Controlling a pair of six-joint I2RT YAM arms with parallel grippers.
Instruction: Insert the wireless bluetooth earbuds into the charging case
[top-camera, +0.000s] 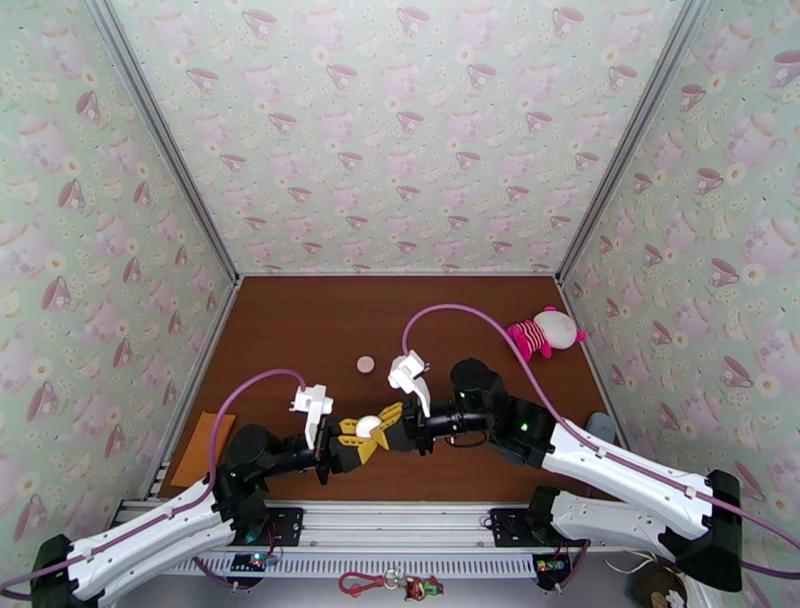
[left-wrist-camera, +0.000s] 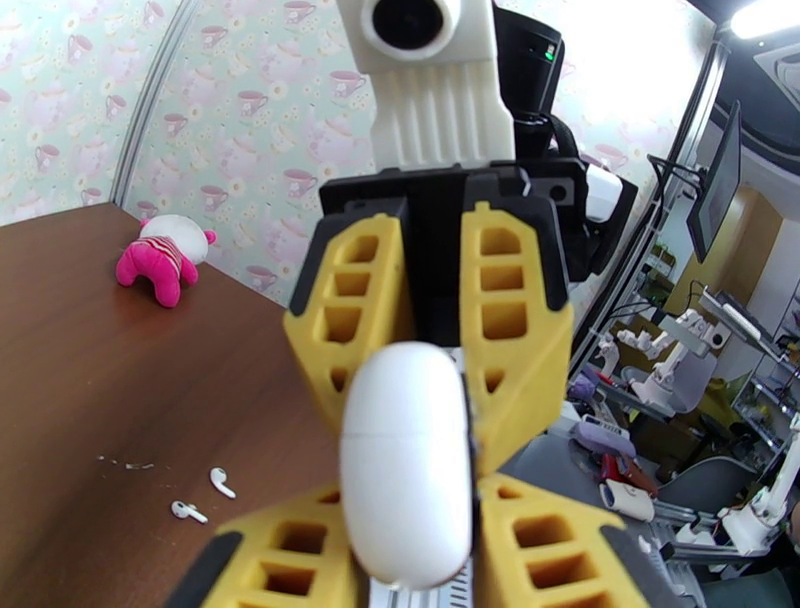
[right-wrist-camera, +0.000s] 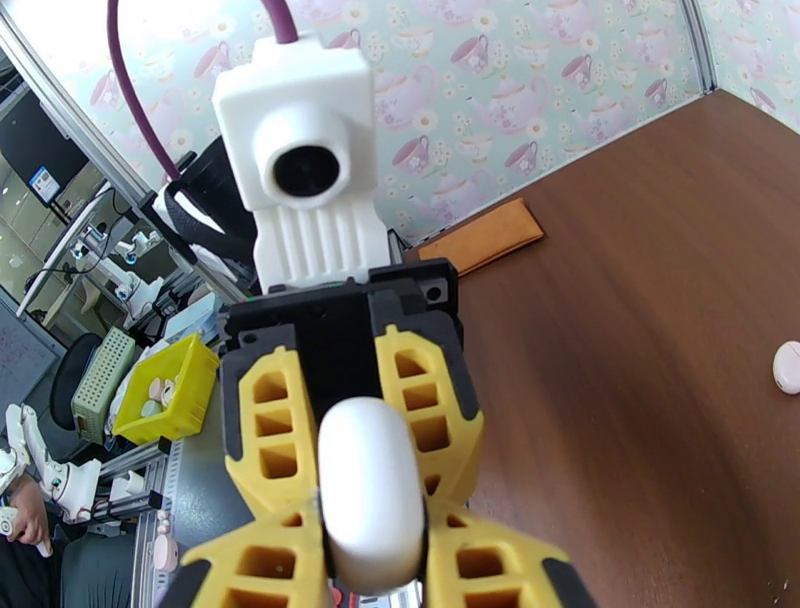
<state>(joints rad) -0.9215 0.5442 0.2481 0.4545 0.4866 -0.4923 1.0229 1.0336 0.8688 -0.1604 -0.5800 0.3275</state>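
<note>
From above, the two arms meet low in the middle of the frame. The left gripper (top-camera: 354, 441) and right gripper (top-camera: 389, 424) face each other, and both are clamped on one round white charging case (top-camera: 368, 427) held above the table (top-camera: 300, 330). A second round case (top-camera: 366, 364) lies on the table just above them in the frame. A pink plush toy (top-camera: 545, 333) sits at the right by the wall, and an orange pad (top-camera: 204, 441) lies at the left edge.

In the left wrist view, the case fills the lower centre between this gripper's yellow fingers (left-wrist-camera: 290, 560). The right gripper's fingers close on its upper end and block the middle of the frame. Two white earbuds (left-wrist-camera: 204, 497) lie loose on the table at lower left, close together and well apart from the case.

In the right wrist view, the case again sits at the lower centre, pinched from both ends. A yellow bin (right-wrist-camera: 172, 398) stands at the left, beyond the table.
</note>
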